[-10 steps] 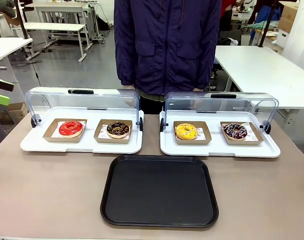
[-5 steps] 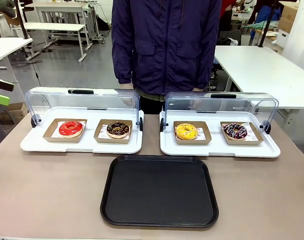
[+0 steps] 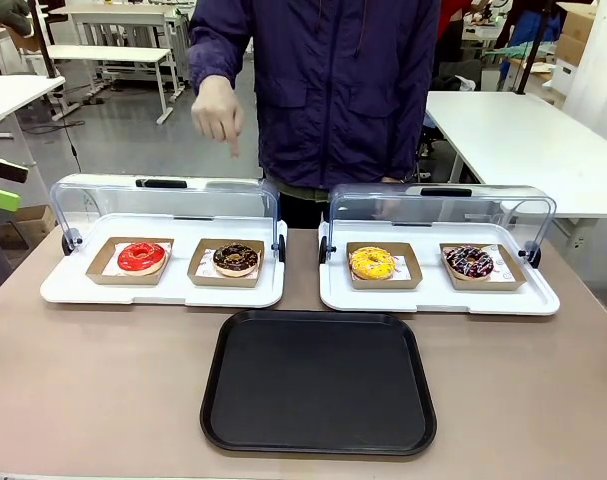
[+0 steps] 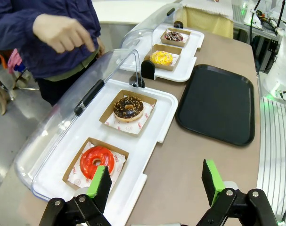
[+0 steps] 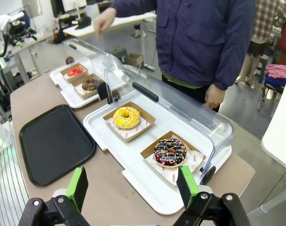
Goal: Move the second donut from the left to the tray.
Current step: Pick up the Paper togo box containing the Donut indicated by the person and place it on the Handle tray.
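Note:
The second donut from the left (image 3: 235, 258) (image 4: 128, 108) (image 5: 89, 84) has dark chocolate glaze with light sprinkles and sits in a small brown cardboard tray on the left white tray. The black tray (image 3: 319, 381) (image 4: 217, 103) (image 5: 54, 142) lies empty at the table's front middle. The person's hand (image 3: 219, 108) (image 4: 62, 32) hangs above the left dome lid, a finger pointing down. My left gripper (image 4: 154, 181) is open, hovering off the left end near the red donut (image 4: 96, 161). My right gripper (image 5: 132, 186) is open, near the table's right end.
The red-glazed donut (image 3: 141, 257) shares the left white tray (image 3: 163, 290). A yellow donut (image 3: 371, 263) and a dark donut with pink and white sprinkles (image 3: 469, 263) sit on the right white tray (image 3: 438, 298). Both clear dome lids (image 3: 168, 200) stand open at the back.
The person's hand has risen from their side to above the left lid and now points downward. The donuts and trays have not moved.

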`<state>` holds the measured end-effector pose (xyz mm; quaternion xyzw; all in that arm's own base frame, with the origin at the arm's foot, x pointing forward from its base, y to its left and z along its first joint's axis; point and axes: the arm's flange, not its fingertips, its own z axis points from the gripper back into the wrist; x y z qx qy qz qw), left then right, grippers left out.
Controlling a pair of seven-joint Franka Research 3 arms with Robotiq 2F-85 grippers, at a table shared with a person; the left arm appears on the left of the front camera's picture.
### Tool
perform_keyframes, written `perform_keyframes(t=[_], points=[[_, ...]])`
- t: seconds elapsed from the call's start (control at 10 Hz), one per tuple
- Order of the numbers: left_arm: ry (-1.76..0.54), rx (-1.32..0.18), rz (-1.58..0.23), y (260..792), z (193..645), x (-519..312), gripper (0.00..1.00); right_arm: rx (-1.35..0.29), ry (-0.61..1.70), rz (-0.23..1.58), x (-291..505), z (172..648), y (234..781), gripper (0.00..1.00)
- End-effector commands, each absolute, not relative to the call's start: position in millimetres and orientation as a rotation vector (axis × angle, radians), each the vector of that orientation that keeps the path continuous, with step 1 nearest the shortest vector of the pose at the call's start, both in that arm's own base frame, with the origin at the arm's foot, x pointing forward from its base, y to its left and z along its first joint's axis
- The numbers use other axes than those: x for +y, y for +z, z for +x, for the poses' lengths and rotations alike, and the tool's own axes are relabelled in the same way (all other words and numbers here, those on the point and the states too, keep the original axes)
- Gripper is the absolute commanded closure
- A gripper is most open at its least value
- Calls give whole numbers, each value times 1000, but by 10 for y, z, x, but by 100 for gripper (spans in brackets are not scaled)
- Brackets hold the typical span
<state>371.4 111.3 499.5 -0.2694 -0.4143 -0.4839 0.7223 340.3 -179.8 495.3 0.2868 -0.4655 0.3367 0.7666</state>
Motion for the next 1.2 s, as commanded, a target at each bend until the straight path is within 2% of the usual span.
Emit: perform_keyframes(t=[0.0, 1.1], points=[[-1083, -948, -607, 5006, 3747, 1120, 0, -1046, 748, 624, -1802, 3439, 4955, 0], [-1083, -948, -607, 5006, 3747, 1120, 0, -1046, 748, 624, -1802, 3439, 4955, 0]])
